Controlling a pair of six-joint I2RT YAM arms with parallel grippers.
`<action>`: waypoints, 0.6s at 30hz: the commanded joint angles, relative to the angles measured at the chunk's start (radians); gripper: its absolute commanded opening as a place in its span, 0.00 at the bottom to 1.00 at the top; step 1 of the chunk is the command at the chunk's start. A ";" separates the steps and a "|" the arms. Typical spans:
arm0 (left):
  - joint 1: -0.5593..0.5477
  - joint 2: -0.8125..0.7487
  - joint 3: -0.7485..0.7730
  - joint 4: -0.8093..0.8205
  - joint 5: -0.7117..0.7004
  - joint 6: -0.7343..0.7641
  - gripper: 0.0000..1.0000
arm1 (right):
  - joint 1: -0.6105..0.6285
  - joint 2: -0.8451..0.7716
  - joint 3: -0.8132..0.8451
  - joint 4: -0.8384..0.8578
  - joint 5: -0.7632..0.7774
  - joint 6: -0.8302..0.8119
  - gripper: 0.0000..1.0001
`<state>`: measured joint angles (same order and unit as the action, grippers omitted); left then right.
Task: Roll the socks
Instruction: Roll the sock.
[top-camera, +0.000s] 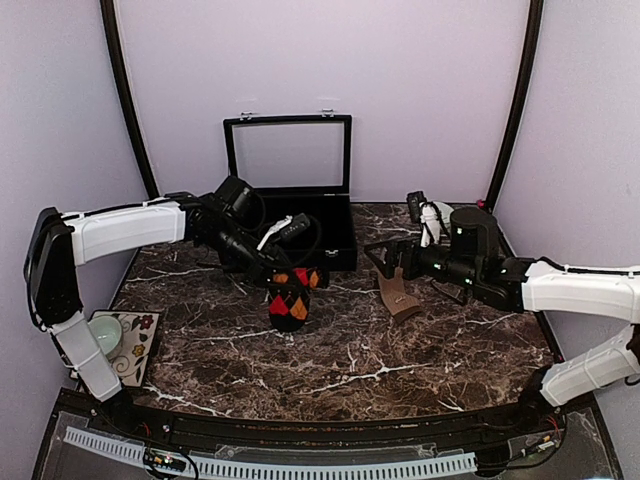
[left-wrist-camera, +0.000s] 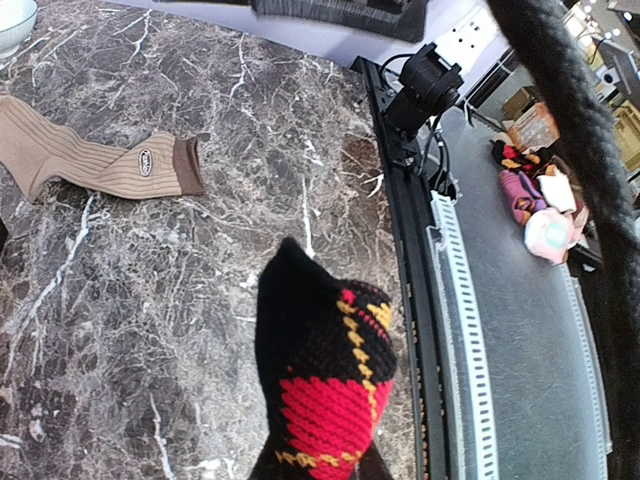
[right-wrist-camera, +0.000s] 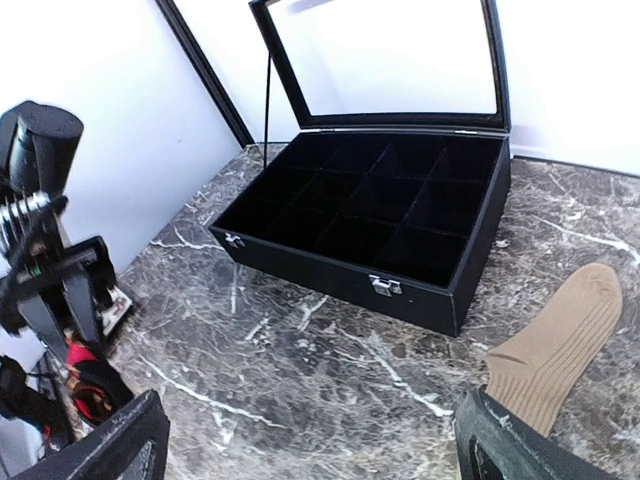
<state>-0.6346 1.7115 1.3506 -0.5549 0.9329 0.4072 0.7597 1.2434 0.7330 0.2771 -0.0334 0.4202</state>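
Left gripper (top-camera: 283, 276): closed on the argyle sock (top-camera: 291, 299), with the fabric pinched between the fingers and bunched below them. This sock is black knit with red, orange and yellow diamonds. In the left wrist view it (left-wrist-camera: 325, 385) runs out from the fingers to a rounded black tip, a large red diamond edged in yellow stitching nearest the grip. It hangs over the middle of the marble table (top-camera: 350, 365), in front of the open black box (top-camera: 300, 215). Whether its lower end touches the table cannot be told.

Right gripper (top-camera: 386, 262): jaws spread wide, nothing between them. In the right wrist view the gripper (right-wrist-camera: 315, 450) has one finger at each bottom corner of the picture.

Tan sock (top-camera: 398, 298): lying flat on the table, right of centre, just below the right gripper and off the right front corner of the box (right-wrist-camera: 370, 220). The fabric is ribbed lengthwise. The left wrist view shows the tan sock (left-wrist-camera: 95, 160) with a darker brown band at one end and a small oval label beside that band. In the right wrist view this sock (right-wrist-camera: 555, 345) has its rounded end pointing away from the gripper, and its near end passes behind the right-hand finger.

The two socks are well apart.
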 joint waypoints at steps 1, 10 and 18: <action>0.013 -0.041 0.024 -0.041 0.113 -0.039 0.00 | 0.006 -0.034 0.011 0.019 -0.083 -0.151 1.00; 0.059 0.002 0.078 -0.125 0.239 -0.026 0.00 | 0.143 0.073 0.200 -0.131 -0.241 -0.383 0.82; 0.059 0.011 0.092 -0.212 0.265 0.038 0.00 | 0.189 0.192 0.362 -0.249 -0.341 -0.480 0.73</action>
<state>-0.5758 1.7187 1.4086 -0.6777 1.1465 0.3920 0.9375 1.4025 1.0275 0.0917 -0.3016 0.0139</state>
